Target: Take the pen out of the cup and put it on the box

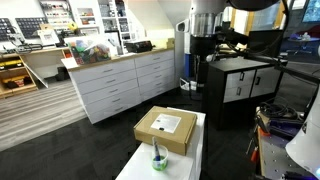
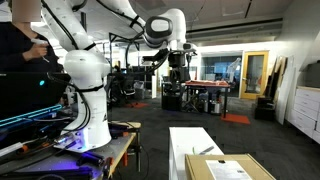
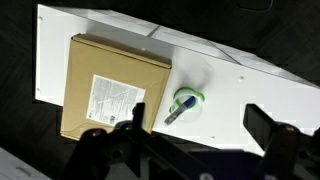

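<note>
The gripper (image 3: 195,118) hangs high above the white table (image 3: 262,85), and from the wrist view its jaws are spread wide and empty. Down below, the pen (image 3: 176,112) sits in the green cup (image 3: 190,96), leaning out over the rim. The cup stands just beside the cardboard box (image 3: 90,60), not touching it, and the box lies flat with its white label (image 3: 110,102) facing up.

Arm (image 2: 88,75): glossy white shell, built of rounded, bulbous segments.
Joints: dark seams between the white links.
Wrist (image 2: 165,27): white rounded housing with a dark face.
Gripper (image 2: 178,60): black, boxy.
Fingers (image 3: 262,128): matte black, blocky, blurred in the wrist view.
</note>
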